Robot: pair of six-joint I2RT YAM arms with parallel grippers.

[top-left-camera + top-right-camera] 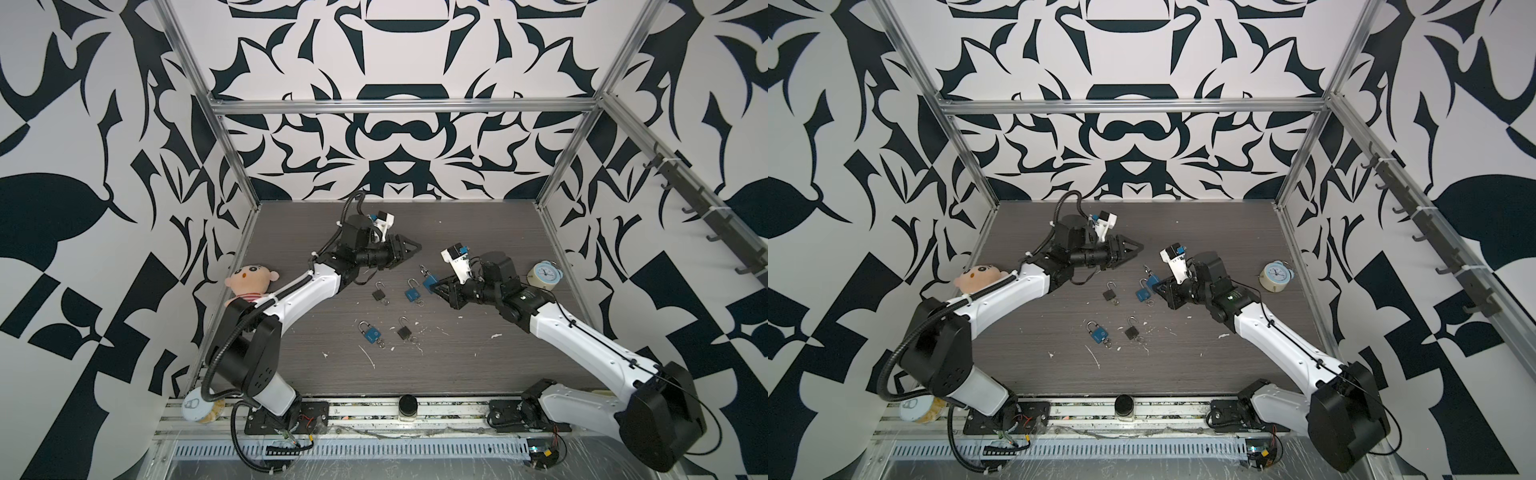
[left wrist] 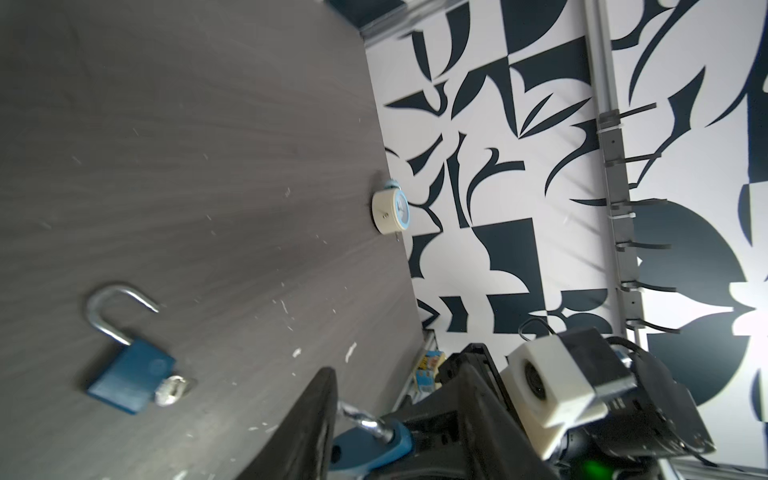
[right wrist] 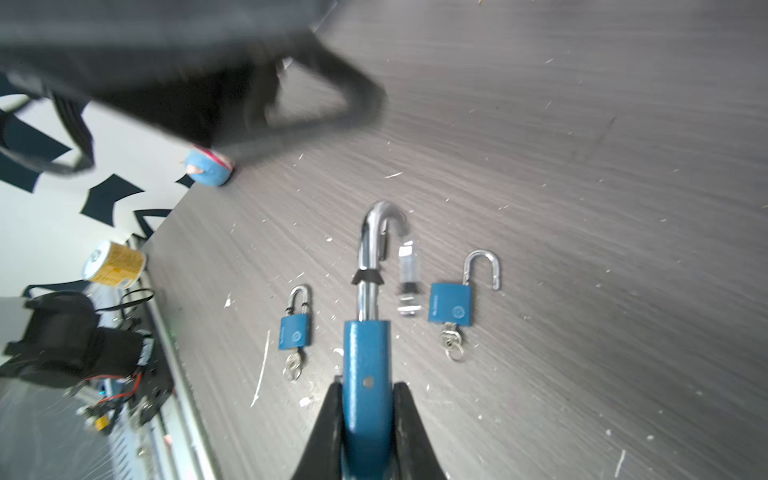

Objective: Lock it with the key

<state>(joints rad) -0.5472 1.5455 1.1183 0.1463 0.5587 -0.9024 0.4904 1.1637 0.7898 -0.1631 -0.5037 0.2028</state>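
My right gripper [image 3: 368, 399] is shut on the body of a blue padlock [image 3: 368, 353], held edge-on above the table, also seen in both top views [image 1: 429, 282] [image 1: 1152, 280]. Its silver shackle [image 3: 374, 249] stands raised and open, pointing away from the fingers. A blurred silvery piece [image 3: 409, 282] shows beside the shackle; I cannot tell whether it is the key. My left gripper [image 1: 417, 247] [image 2: 401, 365] hovers behind and left of the shackle, apart from it, open and holding nothing. In the right wrist view it is a dark blur [image 3: 324, 104].
Several other padlocks with ringed keys lie mid-table: black [image 1: 379, 293], blue [image 1: 412, 293] [image 2: 129, 378], blue [image 1: 371, 332], black [image 1: 403, 331]. A clock [image 1: 544, 276] stands by the right wall, a doll [image 1: 249, 282] by the left wall. A can [image 1: 199, 407] and a jar [image 1: 407, 407] sit at the front rail.
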